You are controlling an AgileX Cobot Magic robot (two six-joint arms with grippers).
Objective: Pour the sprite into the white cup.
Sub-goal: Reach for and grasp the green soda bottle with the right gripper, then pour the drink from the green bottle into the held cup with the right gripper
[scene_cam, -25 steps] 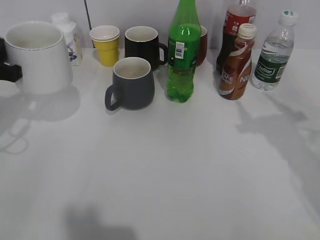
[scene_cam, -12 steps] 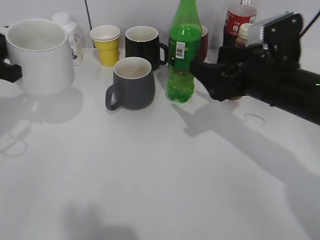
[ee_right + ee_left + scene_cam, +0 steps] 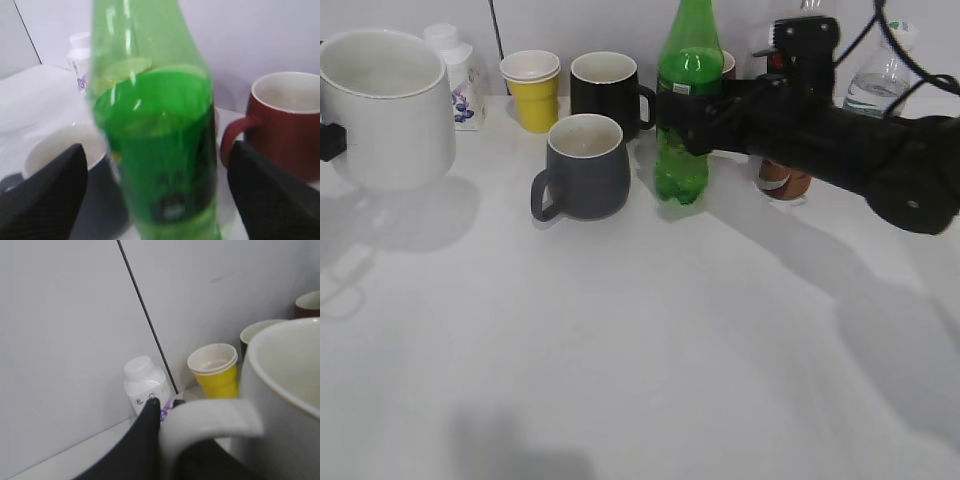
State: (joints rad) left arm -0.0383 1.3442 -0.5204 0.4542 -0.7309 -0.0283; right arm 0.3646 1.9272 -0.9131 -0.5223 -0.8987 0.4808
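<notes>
The counter (image 3: 620, 340) is a plain white surface, matte and marked only by soft grey shadows, and it runs back to a pale wall (image 3: 70, 315) crossed by a thin dark cord. Along the back stand a small white pill bottle (image 3: 455, 75), a yellow paper cup (image 3: 531, 92) with another cup nested inside it, a black mug (image 3: 605, 92), and a dark red mug (image 3: 287, 120) that looks empty from the right wrist view. In front of these sits a dark grey mug (image 3: 585, 165), its pale inside showing nothing in it. The sprite (image 3: 687, 100) stands upright just right of the grey mug, green liquid filling its lower body up to about the shoulder. The right tool (image 3: 682, 115) reaches in from the right at label height; its two black fingers (image 3: 50, 192) stand one on each side of the bottle with a gap between each and the plastic, so it is spread and not yet gripping. Behind that arm a brown drink bottle (image 3: 782, 178) and a clear water bottle (image 3: 878, 75) are partly hidden. At far left the white cup (image 3: 388, 105) is raised clear of its own shadow on the counter, empty inside, with the left tool (image 3: 165, 450) clenched on its handle.
</notes>
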